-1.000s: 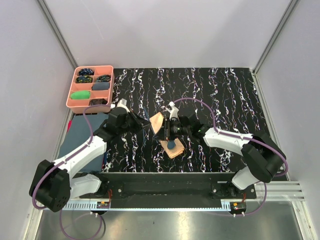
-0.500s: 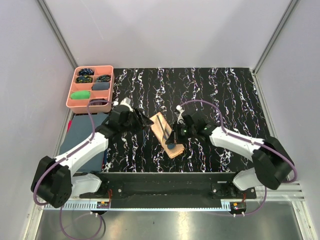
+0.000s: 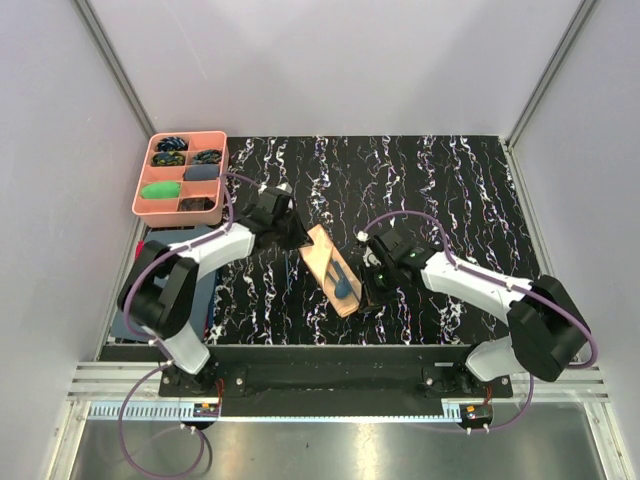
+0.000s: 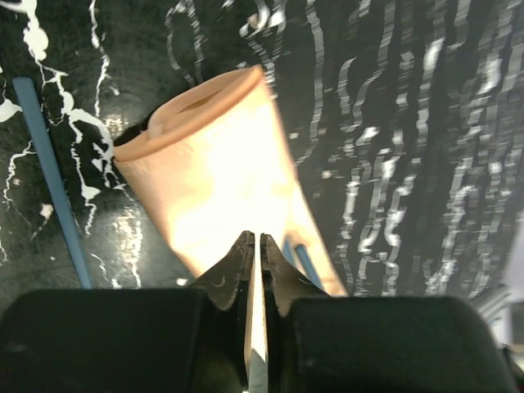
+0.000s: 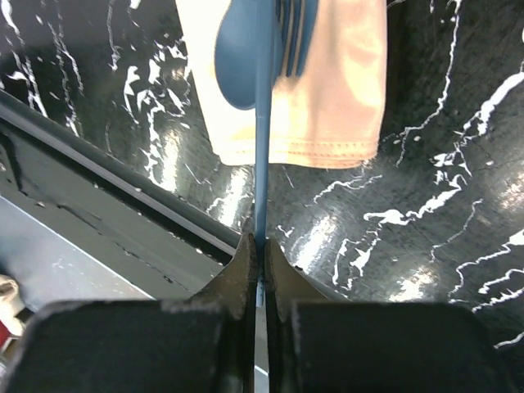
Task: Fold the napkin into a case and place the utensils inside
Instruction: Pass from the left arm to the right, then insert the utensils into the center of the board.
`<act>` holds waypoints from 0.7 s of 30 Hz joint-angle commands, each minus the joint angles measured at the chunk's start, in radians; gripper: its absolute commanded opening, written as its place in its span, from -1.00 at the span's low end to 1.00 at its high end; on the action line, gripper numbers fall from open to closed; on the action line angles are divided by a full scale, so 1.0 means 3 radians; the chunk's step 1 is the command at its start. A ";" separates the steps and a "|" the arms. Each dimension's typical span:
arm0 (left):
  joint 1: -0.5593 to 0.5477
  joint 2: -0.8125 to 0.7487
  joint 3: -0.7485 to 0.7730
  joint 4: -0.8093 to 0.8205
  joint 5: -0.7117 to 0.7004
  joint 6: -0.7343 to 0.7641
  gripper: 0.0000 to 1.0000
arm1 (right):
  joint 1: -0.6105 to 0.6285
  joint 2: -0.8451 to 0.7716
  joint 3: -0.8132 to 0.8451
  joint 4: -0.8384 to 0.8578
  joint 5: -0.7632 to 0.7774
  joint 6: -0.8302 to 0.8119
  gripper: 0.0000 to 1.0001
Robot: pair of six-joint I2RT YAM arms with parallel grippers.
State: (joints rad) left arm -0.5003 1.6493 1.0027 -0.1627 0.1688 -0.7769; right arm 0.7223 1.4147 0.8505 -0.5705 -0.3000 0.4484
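The napkin [image 3: 322, 252], shiny peach-orange, lies folded as a narrow case slanting across the black marbled table. A round-bowled dark blue spoon [image 3: 342, 281] rests on the case's near end, with fork tines [image 5: 295, 37] beside it. My right gripper [image 3: 367, 286] sits just off that end, shut on a slim blue utensil handle [image 5: 262, 164] that runs over the case [image 5: 327, 90]. My left gripper [image 3: 298, 237] is at the far left end, its jaws nearly together just above the napkin, peach fabric showing between them. Another slim blue piece [image 4: 49, 180] lies on the table beside the case.
A pink compartment tray [image 3: 137, 190] with small coloured bundles stands at the far left. A dark blue-grey cloth [image 3: 130, 305] lies under my left arm at the left edge. The table's dark front rail [image 3: 320, 352] runs close in front of the case's near end.
The raised napkin flap has dropped flat into the case. My left gripper opened, moved to the far left end and closed again. My right gripper drew back toward the near right.
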 commanded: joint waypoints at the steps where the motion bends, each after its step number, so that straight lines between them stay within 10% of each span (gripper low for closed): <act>1: -0.0015 0.0177 0.0262 -0.0025 0.0005 0.0222 -0.87 | -0.0015 0.0024 0.0156 -0.0113 0.0049 -0.0211 -1.00; 21: -0.0096 0.0439 0.0222 -0.0025 -0.0056 0.0217 -0.95 | -0.0086 0.0510 0.0499 0.0163 0.0233 -0.0518 -1.00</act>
State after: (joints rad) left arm -0.5167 1.7611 1.0550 -0.1936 0.1638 -0.7258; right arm 0.7082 1.5433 0.9459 -0.5743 -0.2634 0.3321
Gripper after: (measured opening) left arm 0.034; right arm 0.021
